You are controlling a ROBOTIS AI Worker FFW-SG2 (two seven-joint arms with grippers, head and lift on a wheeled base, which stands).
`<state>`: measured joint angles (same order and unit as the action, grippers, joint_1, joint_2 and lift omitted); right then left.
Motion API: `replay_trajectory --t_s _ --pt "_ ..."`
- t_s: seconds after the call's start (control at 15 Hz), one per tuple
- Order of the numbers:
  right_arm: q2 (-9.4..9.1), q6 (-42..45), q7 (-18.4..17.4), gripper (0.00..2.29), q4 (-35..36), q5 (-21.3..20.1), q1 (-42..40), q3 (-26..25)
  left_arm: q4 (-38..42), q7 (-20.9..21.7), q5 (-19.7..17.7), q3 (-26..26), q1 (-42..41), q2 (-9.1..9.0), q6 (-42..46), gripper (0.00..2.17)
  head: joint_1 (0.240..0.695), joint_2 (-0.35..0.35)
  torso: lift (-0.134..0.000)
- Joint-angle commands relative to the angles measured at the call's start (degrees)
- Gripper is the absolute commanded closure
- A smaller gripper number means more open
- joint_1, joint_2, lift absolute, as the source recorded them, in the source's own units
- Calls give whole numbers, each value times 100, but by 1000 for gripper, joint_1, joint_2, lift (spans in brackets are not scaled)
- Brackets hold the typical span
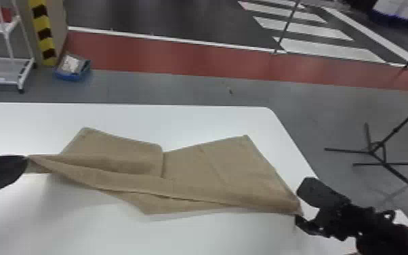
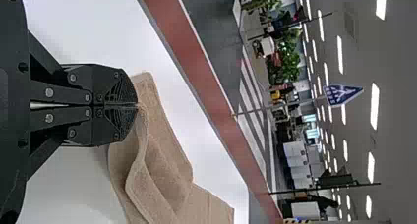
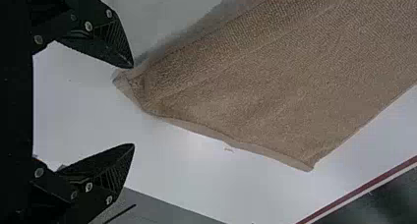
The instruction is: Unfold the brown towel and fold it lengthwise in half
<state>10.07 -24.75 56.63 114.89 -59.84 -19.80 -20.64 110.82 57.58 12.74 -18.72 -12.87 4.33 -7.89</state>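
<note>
The brown towel [image 1: 193,169] lies partly folded over itself on the white table, its left corner lifted. In the head view my left gripper [image 1: 27,158] holds that corner; in the left wrist view the same gripper [image 2: 138,106] is shut on the towel [image 2: 164,170]. At the towel's near right corner is my right gripper [image 1: 298,207], its fingers apart. The right wrist view has this gripper [image 3: 134,106] open, with the corner of the towel [image 3: 275,81] just beyond the fingertips, closer to one finger.
The white table [image 1: 213,118] ends at a rounded far right corner. Beyond it on the floor are a black tripod stand [image 1: 371,152] at the right, and a blue bin [image 1: 73,69] and a white shelf rack [image 1: 0,61] at the left.
</note>
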Motion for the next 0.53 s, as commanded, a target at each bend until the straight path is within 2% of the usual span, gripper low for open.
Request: replay_trajectory --t_s 0.0,0.07,0.27,0.47 --pt "13 -18 164 535 -178 -37 231 130 1 -1 0 -18 -23 7 1 1841 695 -283 -119" --pt "13 -18 322 643 -222 -98 284 156 -8 8 0 -27 -23 15 1 1841 695 -276 -119" --pt "30 -18 849 1234 -222 -72 346 139 -26 -1 -9 -62 -31 15 1 1845 695 -249 -119" --pt "30 -35 972 1254 -134 -45 293 42 -70 -1 -9 -88 -31 24 1 1845 695 -238 -119"
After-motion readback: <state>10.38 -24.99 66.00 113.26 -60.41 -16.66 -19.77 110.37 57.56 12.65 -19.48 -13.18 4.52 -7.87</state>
